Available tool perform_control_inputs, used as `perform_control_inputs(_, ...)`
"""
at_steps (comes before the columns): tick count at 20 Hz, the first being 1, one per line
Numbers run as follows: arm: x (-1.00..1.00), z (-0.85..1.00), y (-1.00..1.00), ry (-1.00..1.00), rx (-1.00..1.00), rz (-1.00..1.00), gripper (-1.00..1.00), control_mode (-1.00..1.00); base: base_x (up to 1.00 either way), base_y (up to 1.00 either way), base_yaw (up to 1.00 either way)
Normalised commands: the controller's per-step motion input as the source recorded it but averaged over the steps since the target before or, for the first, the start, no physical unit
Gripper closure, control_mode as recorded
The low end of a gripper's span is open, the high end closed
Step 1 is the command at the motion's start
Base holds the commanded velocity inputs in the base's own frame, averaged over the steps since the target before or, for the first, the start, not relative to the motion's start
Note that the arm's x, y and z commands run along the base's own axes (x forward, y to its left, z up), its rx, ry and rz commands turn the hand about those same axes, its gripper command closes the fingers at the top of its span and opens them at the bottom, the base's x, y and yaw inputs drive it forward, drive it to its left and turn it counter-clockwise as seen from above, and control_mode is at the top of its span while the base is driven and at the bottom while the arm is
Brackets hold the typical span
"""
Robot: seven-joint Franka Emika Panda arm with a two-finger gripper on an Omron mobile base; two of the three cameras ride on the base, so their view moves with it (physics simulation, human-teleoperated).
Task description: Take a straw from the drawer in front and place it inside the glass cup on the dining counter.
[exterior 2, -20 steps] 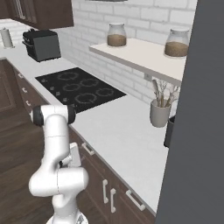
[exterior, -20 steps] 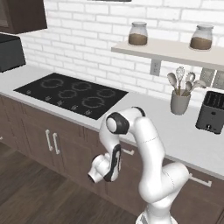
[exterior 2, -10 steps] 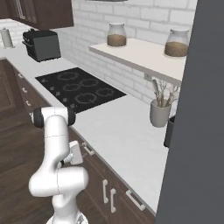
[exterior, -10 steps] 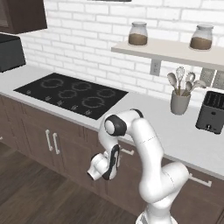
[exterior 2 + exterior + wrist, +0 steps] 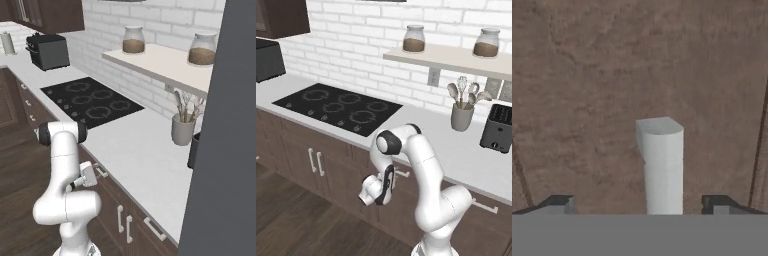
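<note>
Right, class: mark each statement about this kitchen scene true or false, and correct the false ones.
1. Two glass jars with brown contents stand on the pale wall shelf. True.
2. The grey utensil holder stands on the black hob. False: it stands on the grey-white worktop, to the hob's right.
3. The pincer is open, with the slim silver bar handle between its finger tips. True.
4. The pincer is raised above the worktop. False: it is low, facing the dark-brown wooden drawer front.
</note>
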Motion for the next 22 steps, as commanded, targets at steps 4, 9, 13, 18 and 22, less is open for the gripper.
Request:
perform_control_inputs(4,0.18,0.0,-0.15,0.0,0.06,0.0,-1.0,-1.0,0.0,0.0,0.0)
perform_control_inputs(9,0.1,0.03,-0.08,0.0,0.08,0.0,1.0,-1.0,0.0,0.0,0.0)
perform_control_inputs(13,-0.01,0.05,0.0,0.01,0.09,0.04,1.0,-1.0,0.0,0.0,0.0)
perform_control_inputs(18,-0.41,0.05,0.18,0.0,0.09,0.09,1.0,-1.0,0.0,0.0,0.0)
perform_control_inputs(22,-0.76,0.0,0.55,0.0,0.02,0.06,1.0,-1.0,0.0,0.0,0.0)
